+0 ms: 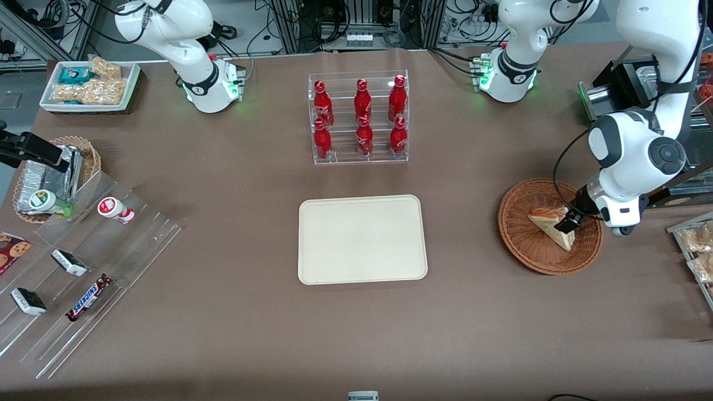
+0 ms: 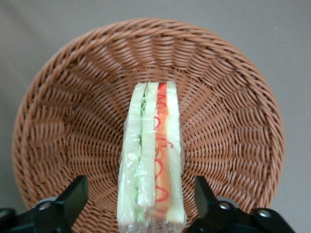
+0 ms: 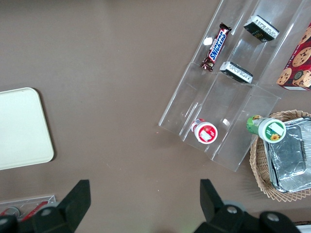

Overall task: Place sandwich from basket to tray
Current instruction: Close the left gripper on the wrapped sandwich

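From the front, the round reddish-brown woven wicker basket [image 1: 550, 225] sits toward the working arm's end of the brown table [image 1: 223, 334], and the flat cream-beige rectangular tray [image 1: 362, 239] lies well apart from it toward the table's middle. Only bare tabletop lies between basket and tray. A clear acrylic rack of red bottles [image 1: 359, 118] stands farther from the camera than the tray, apart from its edge. The triangular clear-wrapped sandwich of pale bread [image 1: 551, 225] lies inside the basket, slightly nearer the rim on the working arm's side. The left arm's black gripper [image 1: 568, 221] hovers above the sandwich and the basket.

From the left wrist, the gripper [image 2: 141, 199] is above the sandwich [image 2: 151, 165] with its jaws spread wide; each black finger [image 2: 68, 201] stands clear of the wrapper with basket weave showing in the gap, so nothing is clasped. The sandwich stands on edge on the basket floor [image 2: 87, 121], showing white bread layers, pale green filling and a red-orange stripe under wrinkled film.

From the right wrist, a corner of the tray [image 3: 22, 128] shows, with open brown table between it and a clear stepped display shelf holding snacks [image 3: 223, 97].
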Available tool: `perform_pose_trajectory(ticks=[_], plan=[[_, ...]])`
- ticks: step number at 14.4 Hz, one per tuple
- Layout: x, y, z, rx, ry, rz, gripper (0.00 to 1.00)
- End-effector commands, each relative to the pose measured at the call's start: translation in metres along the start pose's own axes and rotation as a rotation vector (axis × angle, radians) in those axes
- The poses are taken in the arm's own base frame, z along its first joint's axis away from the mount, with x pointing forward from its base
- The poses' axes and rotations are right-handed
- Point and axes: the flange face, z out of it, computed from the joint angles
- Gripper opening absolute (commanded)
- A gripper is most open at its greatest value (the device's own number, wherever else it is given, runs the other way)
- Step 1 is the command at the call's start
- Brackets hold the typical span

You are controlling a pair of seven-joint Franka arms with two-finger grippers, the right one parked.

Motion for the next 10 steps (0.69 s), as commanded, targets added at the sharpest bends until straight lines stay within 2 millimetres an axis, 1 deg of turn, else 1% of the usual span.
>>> perform_pose_trajectory(ticks=[1,2,3,4,6,7,9,10], plan=[[0.001,0.001,0.012,-0.008,-0.011,-0.089,0.34],[0.000,0.000,0.010,-0.003,-0.016,-0.087,0.14],[-0.001,0.003,0.004,0.007,-0.027,-0.077,0.06],[0.001,0.010,-0.008,0.011,-0.036,-0.064,0.05],[0.002,0.026,-0.038,0.044,-0.076,-0.031,0.05],[-0.002,0.041,-0.051,0.049,-0.087,-0.003,0.05],[-0.030,0.078,-0.066,0.048,-0.104,0.097,0.05],[-0.052,0.100,-0.071,0.042,-0.103,0.148,0.05]])
